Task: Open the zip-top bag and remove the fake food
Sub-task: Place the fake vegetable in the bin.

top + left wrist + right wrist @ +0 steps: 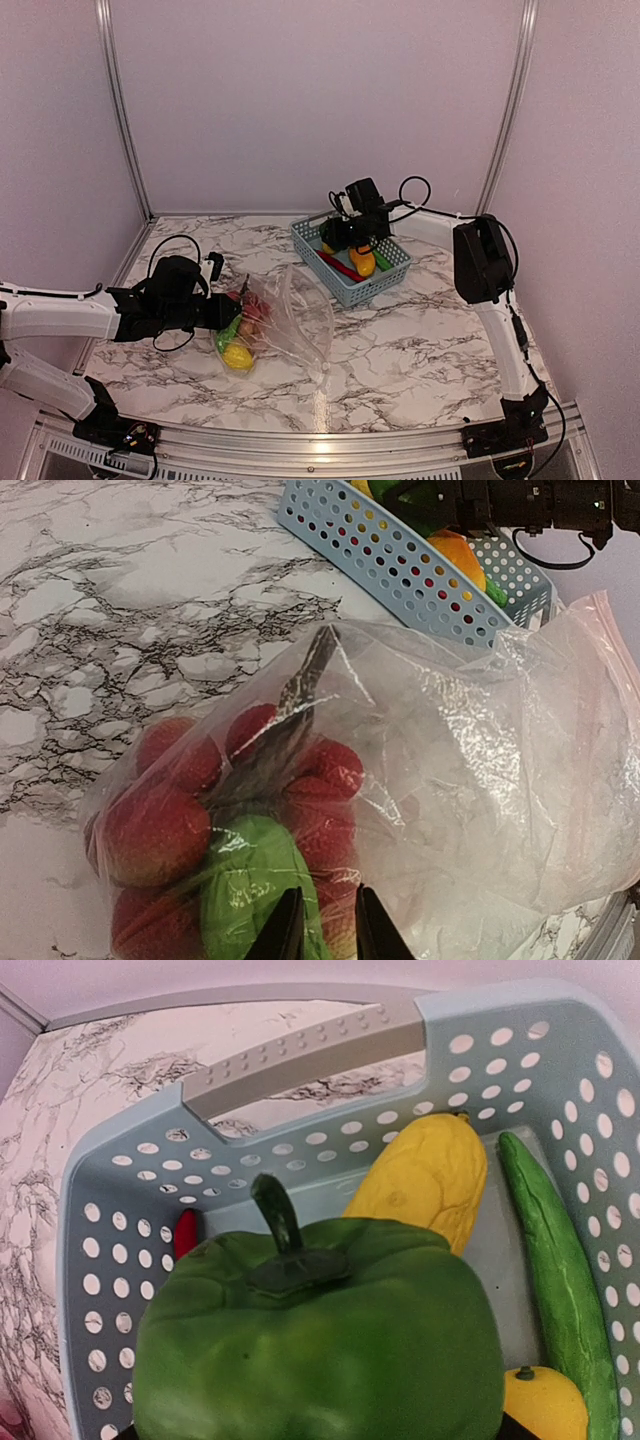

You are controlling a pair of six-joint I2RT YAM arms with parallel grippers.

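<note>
The left gripper (328, 930) is nearly shut, its fingers empty above the zip-top bag (480, 760) at the bag's left end. The bag lies crumpled on the counter (420, 350), stretching away to the right of that gripper. The fake food (238, 352) still inside is bunched just beyond the fingertips: red fruits (150, 830), a green piece (250, 870) and a yellow one.

The right gripper (340, 238) hangs over the blue-grey basket (110, 1210), well apart from the bag, clamped on a green pepper (320, 1350) that hides its fingers. Below it in the basket lie a smooth yellow piece, a cucumber (555, 1270), a lemon (540, 1405) and a red piece (186, 1232).
</note>
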